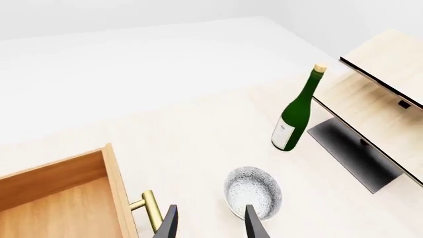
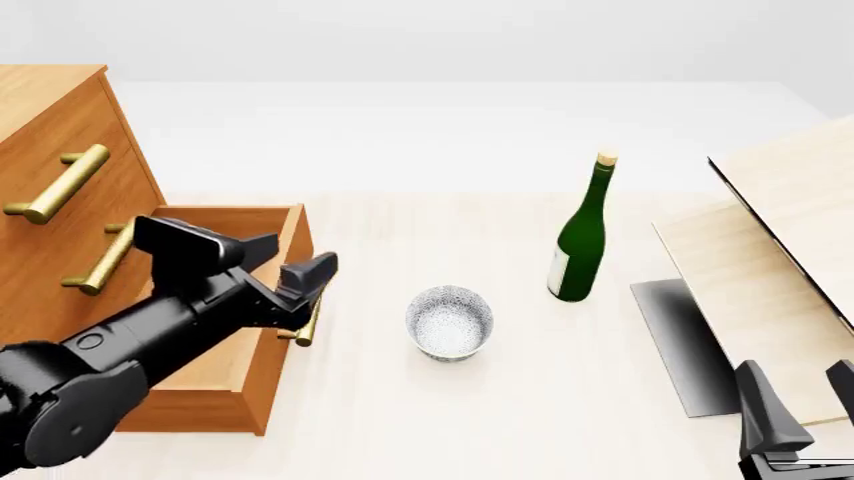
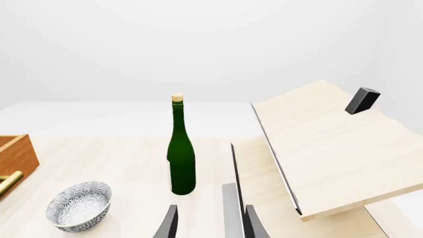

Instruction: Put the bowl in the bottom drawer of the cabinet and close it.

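Note:
The speckled silvery bowl [image 2: 450,322] stands upright on the table, right of the cabinet [image 2: 54,130]. The bottom drawer [image 2: 220,330] is pulled out, its inside bare, and its brass handle [image 2: 306,328] faces the bowl. My left gripper [image 2: 318,287] hovers open over the drawer's front edge, a short way left of the bowl. In the left wrist view the bowl [image 1: 253,191] lies just beyond the open gripper [image 1: 210,225], touching nothing. My right gripper [image 2: 801,400] is open at the near right, far from the bowl [image 3: 79,206].
A tall green bottle [image 2: 582,235] stands behind and to the right of the bowl. Tilted pale wooden boards [image 2: 781,260] on a dark base [image 2: 674,340] fill the right side. Two shut upper drawers with brass handles [image 2: 60,183] sit above the pulled-out one.

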